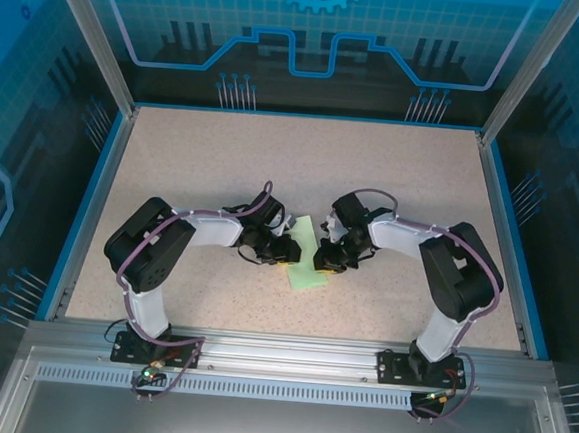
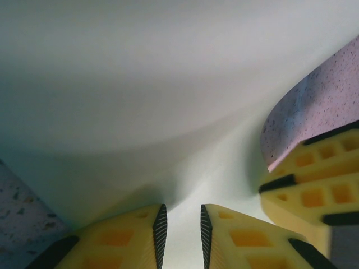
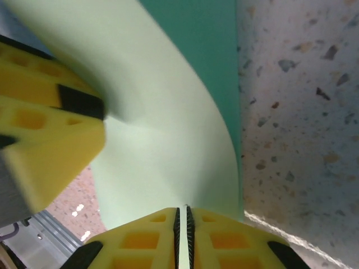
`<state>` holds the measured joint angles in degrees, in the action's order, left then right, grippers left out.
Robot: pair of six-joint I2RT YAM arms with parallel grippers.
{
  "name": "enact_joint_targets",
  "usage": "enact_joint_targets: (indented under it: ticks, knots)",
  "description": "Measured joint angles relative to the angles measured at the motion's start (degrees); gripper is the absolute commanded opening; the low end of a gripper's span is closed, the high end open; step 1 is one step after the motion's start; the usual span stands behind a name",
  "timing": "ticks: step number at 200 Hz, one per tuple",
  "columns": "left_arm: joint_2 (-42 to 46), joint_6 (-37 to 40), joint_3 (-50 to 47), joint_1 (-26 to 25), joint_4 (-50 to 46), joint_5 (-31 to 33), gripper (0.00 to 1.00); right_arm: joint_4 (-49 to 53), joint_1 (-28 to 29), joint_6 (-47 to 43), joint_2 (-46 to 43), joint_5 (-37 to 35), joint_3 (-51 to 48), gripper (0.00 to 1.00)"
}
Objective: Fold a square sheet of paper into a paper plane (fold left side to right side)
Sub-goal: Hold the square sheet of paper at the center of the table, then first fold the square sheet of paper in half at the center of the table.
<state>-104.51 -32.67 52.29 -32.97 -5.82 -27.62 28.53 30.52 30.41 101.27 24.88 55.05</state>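
Lying mid-frame in the top view, the square sheet of paper (image 1: 307, 259) has the right gripper (image 3: 182, 224) closing at it, likely for folding across. The jaws of the left gripper (image 2: 180, 235) are seen slightly parted against its curl.

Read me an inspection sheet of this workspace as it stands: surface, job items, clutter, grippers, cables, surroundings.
Surface: speckled beige table, blue-edged.
Job's things: square sheet of paper, pale green, curled up between both grippers.
Clutter: nothing seen.
Grippers: right gripper nearly shut and still closing at the sheet's edge; left gripper slightly parted, paper in the gap, grip unclear.
Cables: purple cables along both arms; wires at the bases.
Surroundings: blue translucent panels, aluminium frame.
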Motion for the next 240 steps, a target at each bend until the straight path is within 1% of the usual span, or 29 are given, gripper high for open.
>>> enact_joint_targets:
  ticks: [35,77,119,240]
  knots:
    - [0.0,0.2,1.1,-0.3,-1.7,0.9,0.28,0.2,0.1,0.1,1.2,-0.8,0.0,0.14]
    - [-0.3,1.8,3.4,-0.3,-6.0,2.6,0.30,1.5,0.1,-0.7,2.0,-1.4,0.9,0.13]
    - [-1.7,2.8,5.6,0.0,-7.7,2.5,0.32,2.1,0.2,-2.0,2.0,-2.1,1.0,0.13]
    - [-5.7,4.3,11.8,4.4,-9.0,3.4,0.35,2.6,0.3,-3.5,2.0,-2.9,1.2,0.11]
